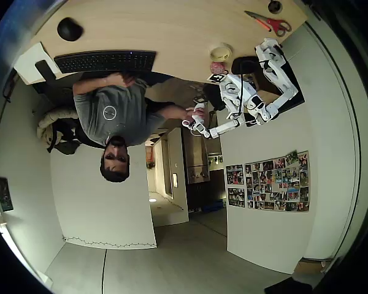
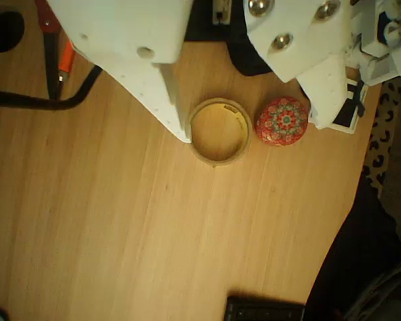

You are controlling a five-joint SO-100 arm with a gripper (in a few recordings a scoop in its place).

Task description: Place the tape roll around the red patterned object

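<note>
Wooden table (image 2: 120, 227) is under everything in the wrist view, pale and warm with a fine grain. Going from the left: one white finger (image 2: 147, 73) of the gripper (image 2: 250, 127) comes down to the left edge of the tape roll (image 2: 218, 131) and seems to touch it or nearly so. The roll lies flat on the wood. Just beside it on the right is the red patterned object (image 2: 281, 120), very close to the ring but not inside it. Further right the second finger (image 2: 324, 87) ends at the right side of this object. So the fingers stand wide apart, with both things between them, and they hold nothing.

I judge the step in hand is to take the roll. To do it well, the fingers should close on the ring only, best with one finger inside the hollow and one outside on the wall, so the red thing is not pushed away. Then lift the roll, bring its hole above the lump and lower it straight.

The roll is a thin cream-yellow ring with a wide hollow centre where the wood shows through. The red object is round and domed, with a small star-like pattern of pale and greenish marks. In the overhead view the roll (image 1: 221, 52) lies next to it (image 1: 218, 67) near the table edge.
</note>
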